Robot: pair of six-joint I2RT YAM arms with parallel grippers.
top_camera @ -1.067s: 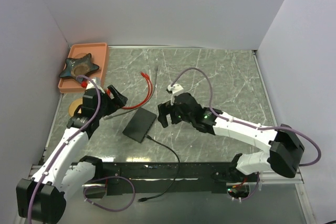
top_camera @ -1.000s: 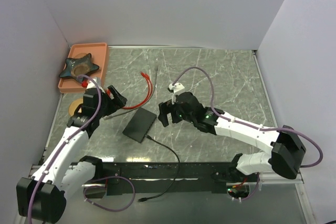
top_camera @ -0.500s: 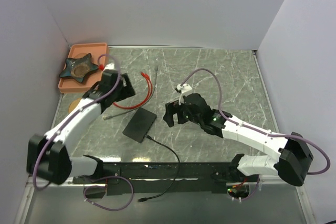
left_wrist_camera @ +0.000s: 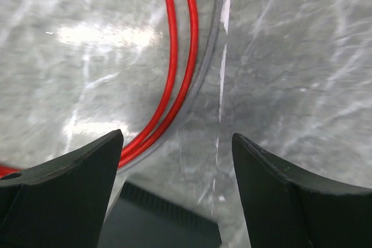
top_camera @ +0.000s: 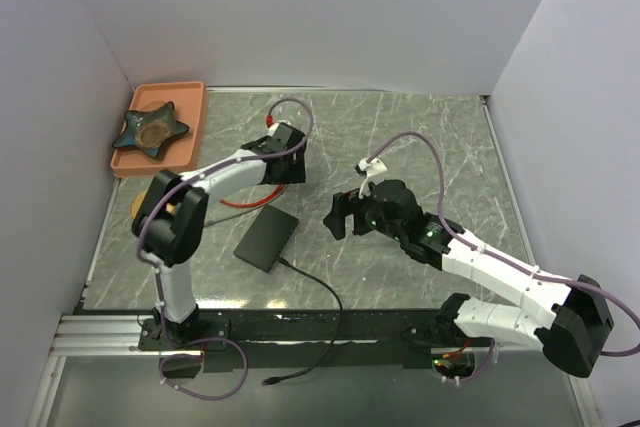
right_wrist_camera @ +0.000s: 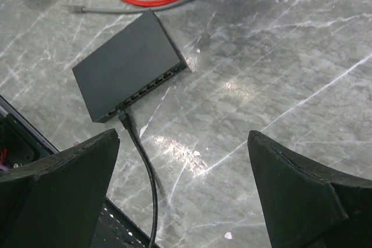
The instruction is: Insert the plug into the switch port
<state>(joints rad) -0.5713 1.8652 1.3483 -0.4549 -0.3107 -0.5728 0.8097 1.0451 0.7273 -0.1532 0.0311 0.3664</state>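
Switch (right_wrist_camera: 128, 65) – one; red cable (left_wrist_camera: 173, 39), grey cable (left_wrist_camera: 216, 21), black cable (right_wrist_camera: 149, 166) – three.

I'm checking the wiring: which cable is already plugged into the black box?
The black cable: its end is plugged into the box's front face. The red cable and grey cable lie beyond the box, not plugged into that face.

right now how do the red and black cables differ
The red cable lies doubled, apart from the flat matte-black box; the thin black cable is one strand plugged into its port row. The red cable loops beyond the box; the black cable trails off the marbled table's near edge. Both are thin.
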